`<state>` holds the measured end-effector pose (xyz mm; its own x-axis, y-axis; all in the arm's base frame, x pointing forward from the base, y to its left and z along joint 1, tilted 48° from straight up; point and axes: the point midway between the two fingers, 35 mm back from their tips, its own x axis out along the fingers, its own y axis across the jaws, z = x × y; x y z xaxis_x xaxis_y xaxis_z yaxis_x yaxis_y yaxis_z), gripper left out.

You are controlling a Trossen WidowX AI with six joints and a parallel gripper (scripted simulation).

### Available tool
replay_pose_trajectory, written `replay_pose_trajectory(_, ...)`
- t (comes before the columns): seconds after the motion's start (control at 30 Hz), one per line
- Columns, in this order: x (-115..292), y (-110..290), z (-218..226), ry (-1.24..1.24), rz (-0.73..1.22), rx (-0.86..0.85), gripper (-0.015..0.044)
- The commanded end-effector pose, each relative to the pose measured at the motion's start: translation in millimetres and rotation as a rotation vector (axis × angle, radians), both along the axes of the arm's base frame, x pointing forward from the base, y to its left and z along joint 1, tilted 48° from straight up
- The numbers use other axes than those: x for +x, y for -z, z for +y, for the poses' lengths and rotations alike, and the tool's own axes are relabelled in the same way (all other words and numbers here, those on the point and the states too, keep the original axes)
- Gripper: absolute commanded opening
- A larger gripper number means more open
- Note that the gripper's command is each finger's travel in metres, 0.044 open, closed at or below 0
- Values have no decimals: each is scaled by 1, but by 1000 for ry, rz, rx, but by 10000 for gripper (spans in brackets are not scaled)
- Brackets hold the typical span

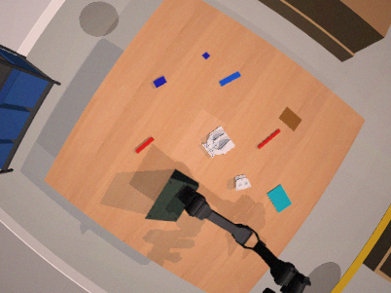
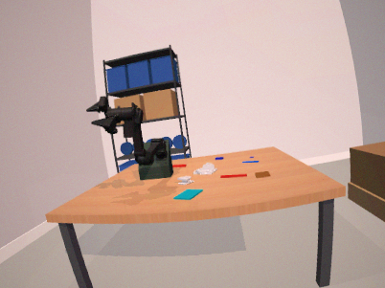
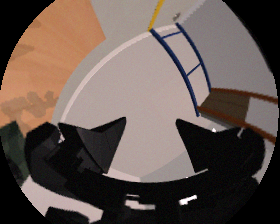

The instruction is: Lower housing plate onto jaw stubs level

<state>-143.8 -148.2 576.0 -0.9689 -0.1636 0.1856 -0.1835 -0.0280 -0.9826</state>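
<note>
A white assembly with grey inner parts (image 1: 219, 142) (image 2: 206, 169) lies near the middle of the table. A smaller white piece with two dark spots (image 1: 242, 183) (image 2: 185, 180) lies apart from it, nearer the teal tile. Both are too small in view to tell plate, jaws, pins and stubs apart for certain, or whether anything sits level. My gripper (image 2: 90, 115) (image 3: 151, 120) is open, with nothing between its fingers. It is raised high, well away from both white things, and points away from them. In the top view the arm runs to the bottom edge.
The arm stands on a dark green base (image 1: 165, 201) (image 2: 155, 169). Around the white things lie a teal tile (image 1: 279, 199) (image 2: 188, 194), a brown tile (image 1: 290, 119) (image 2: 262, 174), two red bars, a blue bar (image 1: 230, 79) and two dark blue blocks.
</note>
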Motion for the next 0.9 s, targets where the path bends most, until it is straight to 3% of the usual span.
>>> replay_pose_trajectory(0.0, 0, 0, 0, 0, 0, 0, 426)
replay_pose_trajectory(0.87, -3, -45, 91, 159, 266, -174, 440)
